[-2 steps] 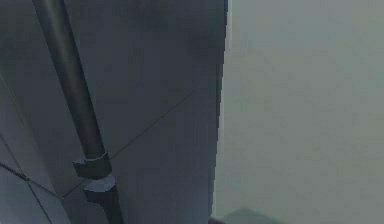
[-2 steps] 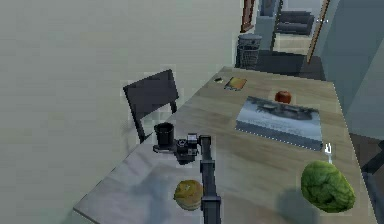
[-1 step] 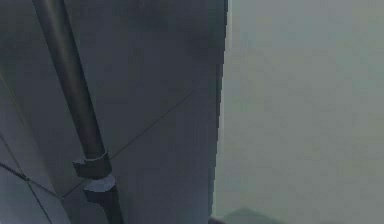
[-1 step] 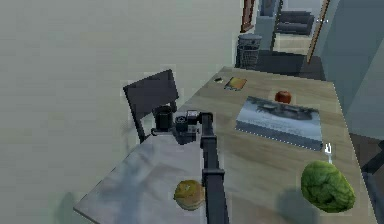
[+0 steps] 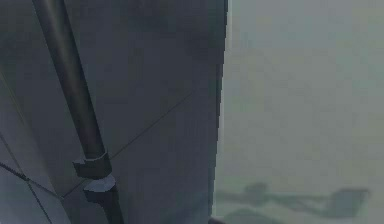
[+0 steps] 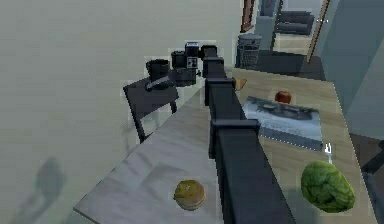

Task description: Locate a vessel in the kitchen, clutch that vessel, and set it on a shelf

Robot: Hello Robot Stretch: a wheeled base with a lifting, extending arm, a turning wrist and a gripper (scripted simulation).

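My arm (image 6: 235, 140) runs as a dark bar up over a wooden table (image 6: 160, 165) in the arm side view. At its far end the gripper (image 6: 160, 80) shows as a dark lump against the pale wall, just above a dark chair back (image 6: 150, 105). A dark cup-like shape (image 6: 157, 68) sits at that end. I cannot tell it apart from the gripper's body, so I cannot tell whether the gripper holds anything.
On the table lie a round brown thing (image 6: 188, 193), a green melon-like thing (image 6: 328, 186), a flat grey-blue book or box and a small red thing (image 6: 284, 97). A doorway (image 6: 290, 30) lies beyond. In the forward view, a dark panel (image 5: 150, 100) with a long handle (image 5: 75, 90) stands close, a pale wall (image 5: 300, 90) beside it.
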